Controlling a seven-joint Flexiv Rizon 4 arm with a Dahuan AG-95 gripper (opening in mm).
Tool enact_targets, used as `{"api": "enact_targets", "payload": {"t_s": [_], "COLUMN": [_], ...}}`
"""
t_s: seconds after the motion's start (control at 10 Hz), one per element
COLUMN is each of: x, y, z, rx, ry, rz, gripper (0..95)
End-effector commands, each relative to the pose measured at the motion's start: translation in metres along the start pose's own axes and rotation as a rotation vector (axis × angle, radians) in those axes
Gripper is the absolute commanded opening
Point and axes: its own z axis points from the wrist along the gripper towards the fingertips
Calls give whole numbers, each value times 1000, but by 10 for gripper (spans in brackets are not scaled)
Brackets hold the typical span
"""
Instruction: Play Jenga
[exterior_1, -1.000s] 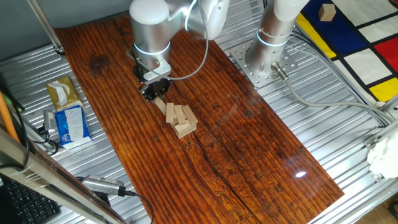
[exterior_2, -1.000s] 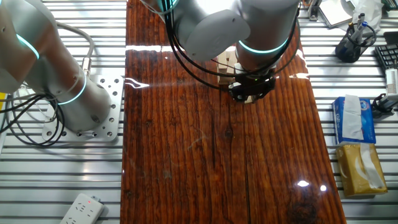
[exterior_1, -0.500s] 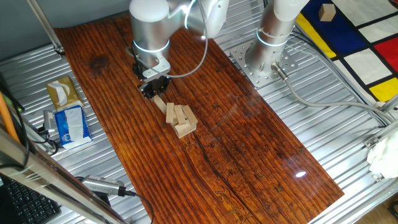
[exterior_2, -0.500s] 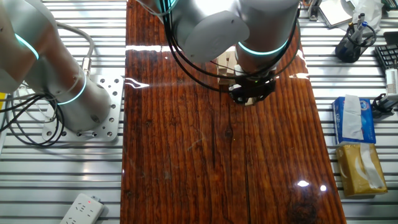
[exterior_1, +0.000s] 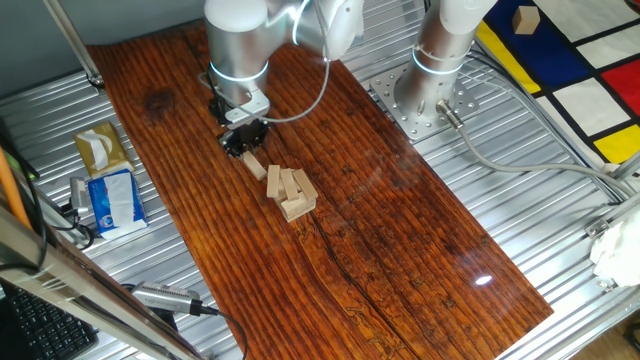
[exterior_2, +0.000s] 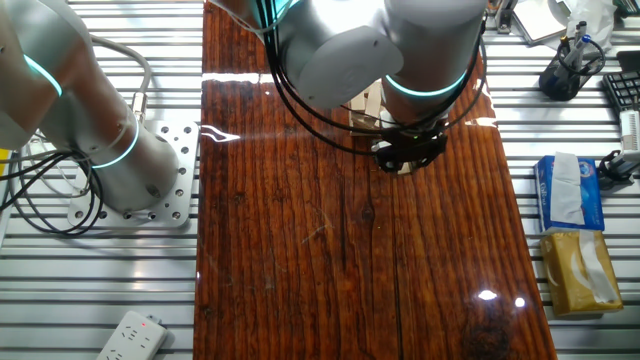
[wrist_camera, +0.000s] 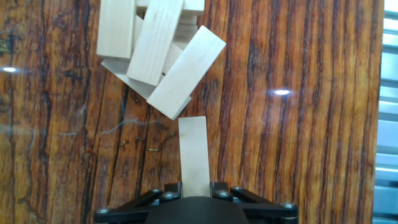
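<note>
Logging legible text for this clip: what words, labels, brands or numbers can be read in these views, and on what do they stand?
No text can be read in any view.
Jenga blocks and the block in the hand: plain wood, no print.
Blue tissue pack: has print, too small and blurred to read.
Blue tissue box and tan tissue box: no legible lettering.

**Layout on table, gripper at pulled bar**

Jenga pile (exterior_1: 291, 192) sits mid-table (exterior_1: 400, 250), bars askew, some lying across others. One single bar (wrist_camera: 194, 155) lies flat on the table just beside the pile, apart from it in the hand view, its far end toward the pile. Gripper (wrist_camera: 194, 188) is at the bar's near end, a finger on either side. Tissue packs (exterior_1: 105, 180) lie off the table's edge, well apart from the pile.
</note>
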Motion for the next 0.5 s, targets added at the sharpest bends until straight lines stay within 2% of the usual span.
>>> {"api": "enact_targets", "payload": {"t_s": [0.1,0.5], "x": [1,7], "y": [1,1], "z": [-1,-2], "rx": [3,9], "ry": [1,10], "rz": [3,11], "gripper": [0,0]}}
